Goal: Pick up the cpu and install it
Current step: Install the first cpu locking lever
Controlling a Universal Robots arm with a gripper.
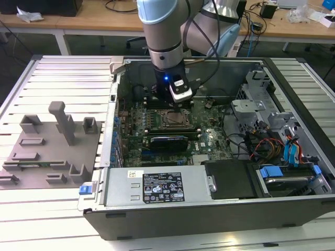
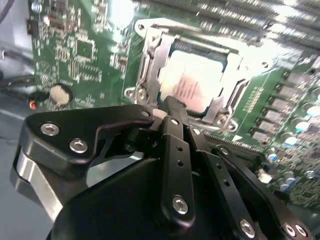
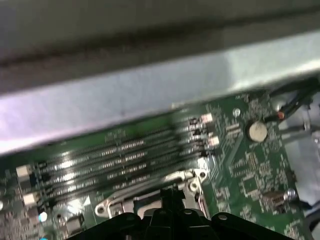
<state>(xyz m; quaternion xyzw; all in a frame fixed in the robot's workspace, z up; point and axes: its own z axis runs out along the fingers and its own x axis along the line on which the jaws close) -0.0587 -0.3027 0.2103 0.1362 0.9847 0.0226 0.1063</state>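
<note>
Away to the exterior view's left of the arm, the grey fixture plate (image 1: 52, 157) is lying well apart from the tool, outside the computer case (image 1: 209, 214). The arm is reaching down into the open case, and the gripper (image 1: 178, 98) is hanging low over the green motherboard (image 2: 80, 50), just above the metal-framed socket (image 1: 163, 125).

In the second wrist view the gripper (image 2: 167, 106) is showing its fingers (image 2: 172, 130) drawn narrow, tips together, and they seem to be carrying nothing. The cpu (image 2: 197, 82) is lying just beyond the tips, inside the socket frame (image 2: 150, 55), its pale metal top facing up. I cannot tell whether it is sitting fully flat or whether the frame is clamping it.

That is what I am worrying about. The tips are hovering right at the near edge of the chip, so a slight sideways drift or a drop could be nudging it askew. A tilted chip pressed down would be risking the contacts beneath it. The fingers could also be catching the socket frame's edge.

On the far side of the tool, the memory slots (image 3: 120, 155) are running close to the socket, leaving little room for a stray swing. Over to the exterior view's right, loose coloured cables (image 1: 261, 146) are lying well clear of the tool.
</note>
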